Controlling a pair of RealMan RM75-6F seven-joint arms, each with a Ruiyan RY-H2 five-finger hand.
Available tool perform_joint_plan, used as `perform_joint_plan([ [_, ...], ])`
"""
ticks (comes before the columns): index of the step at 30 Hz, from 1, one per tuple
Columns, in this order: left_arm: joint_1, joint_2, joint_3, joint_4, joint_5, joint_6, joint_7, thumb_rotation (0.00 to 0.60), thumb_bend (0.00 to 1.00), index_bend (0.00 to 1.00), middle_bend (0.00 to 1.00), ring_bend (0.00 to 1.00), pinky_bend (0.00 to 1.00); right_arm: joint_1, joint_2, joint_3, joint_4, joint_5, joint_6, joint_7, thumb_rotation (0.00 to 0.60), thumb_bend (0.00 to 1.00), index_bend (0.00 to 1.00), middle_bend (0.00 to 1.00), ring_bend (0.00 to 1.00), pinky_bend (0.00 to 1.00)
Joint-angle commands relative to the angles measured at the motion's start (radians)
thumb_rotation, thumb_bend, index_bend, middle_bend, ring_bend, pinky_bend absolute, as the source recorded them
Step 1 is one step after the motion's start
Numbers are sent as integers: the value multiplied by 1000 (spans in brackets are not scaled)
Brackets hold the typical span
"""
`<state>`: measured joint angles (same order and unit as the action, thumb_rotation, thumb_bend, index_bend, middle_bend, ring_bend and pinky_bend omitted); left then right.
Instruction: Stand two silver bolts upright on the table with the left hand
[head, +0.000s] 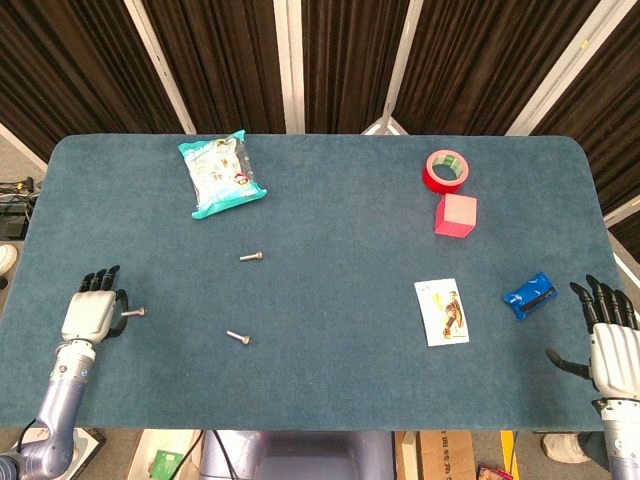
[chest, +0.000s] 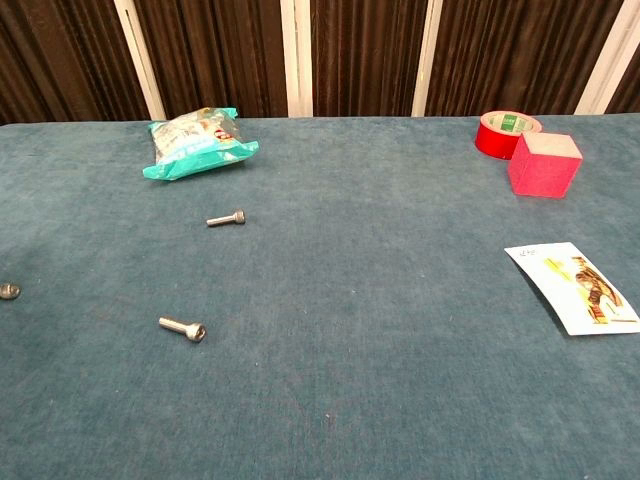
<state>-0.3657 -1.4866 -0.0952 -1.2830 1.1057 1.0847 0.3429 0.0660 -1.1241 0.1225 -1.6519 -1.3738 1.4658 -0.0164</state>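
Three silver bolts show. One bolt (head: 254, 257) (chest: 226, 218) lies on its side mid-left on the blue table. A second bolt (head: 237, 338) (chest: 182, 327) lies flat nearer the front. The third bolt (head: 133, 312) (chest: 9, 291) sticks out sideways from my left hand (head: 89, 315), whose thumb and a finger curl around its shaft at the table's left edge. That hand does not show in the chest view. My right hand (head: 610, 342) hovers at the front right corner with fingers spread, holding nothing.
A teal snack bag (head: 221, 173) lies at the back left. A red tape roll (head: 446, 170) and a red cube (head: 455, 215) stand at the back right. A picture card (head: 441, 312) and a blue packet (head: 529, 295) lie front right.
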Motion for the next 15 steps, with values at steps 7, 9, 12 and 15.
perform_joint_plan([
  [7,-2,-6,-3,3,10,15,5,600,559,537,0,0,0,0,-1,0,-2,-1,1,0,600,6,134,39,15,0],
  [9,-2,-4,-4,-2,17,24,7,600,559,539,0,0,0,-1,0,0,-3,-3,2,0,600,6,134,39,15,0],
  [12,0,2,-3,-15,29,41,17,600,559,543,0,0,0,-1,0,-1,-4,-5,2,3,600,6,134,38,15,0],
  [15,1,8,-1,-25,39,57,31,600,559,545,0,0,0,-2,1,-2,-5,-6,2,5,600,6,134,37,15,0],
])
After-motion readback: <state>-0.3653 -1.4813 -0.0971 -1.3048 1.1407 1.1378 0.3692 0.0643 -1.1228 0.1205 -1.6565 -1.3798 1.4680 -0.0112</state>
